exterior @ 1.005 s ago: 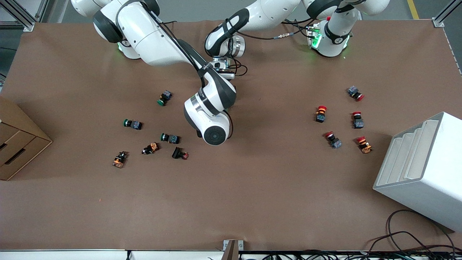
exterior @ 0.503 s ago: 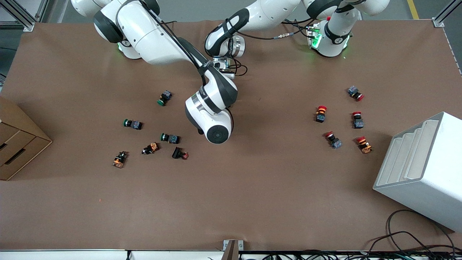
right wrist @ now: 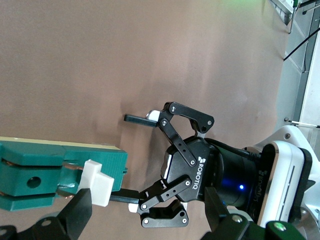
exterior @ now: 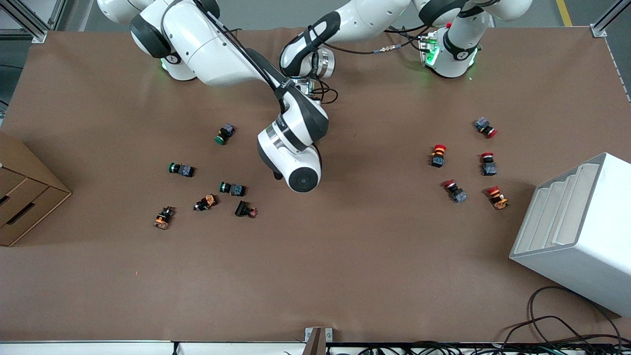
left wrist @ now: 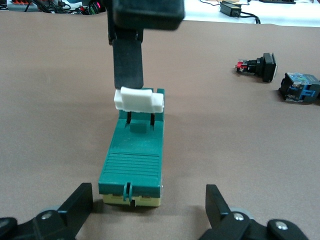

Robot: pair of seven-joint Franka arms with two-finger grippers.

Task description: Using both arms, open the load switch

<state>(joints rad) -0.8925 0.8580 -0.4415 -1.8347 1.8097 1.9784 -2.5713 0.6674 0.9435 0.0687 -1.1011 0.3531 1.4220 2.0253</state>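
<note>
The load switch [left wrist: 132, 155] is a dark-green block on a cream base, lying flat on the brown table [exterior: 315, 256] with its white tab [left wrist: 139, 99] raised at one end. In the front view it is hidden under the right arm's wrist [exterior: 296, 158]. My left gripper [left wrist: 148, 210] is open, its fingertips standing wide on either side of the switch's plain end without touching it. My right gripper [right wrist: 147, 200] is open above the switch, one black finger [left wrist: 127, 65] standing against the white tab [right wrist: 97, 182]. The left gripper [right wrist: 131, 157] also shows in the right wrist view.
Green-capped pushbuttons [exterior: 222, 134], [exterior: 181, 169] and several other small parts lie toward the right arm's end. Red-capped pushbuttons [exterior: 438, 155], [exterior: 488, 163] lie toward the left arm's end, near a white rack [exterior: 577, 231]. A cardboard box [exterior: 24, 197] stands at the table's edge.
The right arm's wrist has shifted a little toward the left arm's end of the table. The left arm has stayed where it was.
</note>
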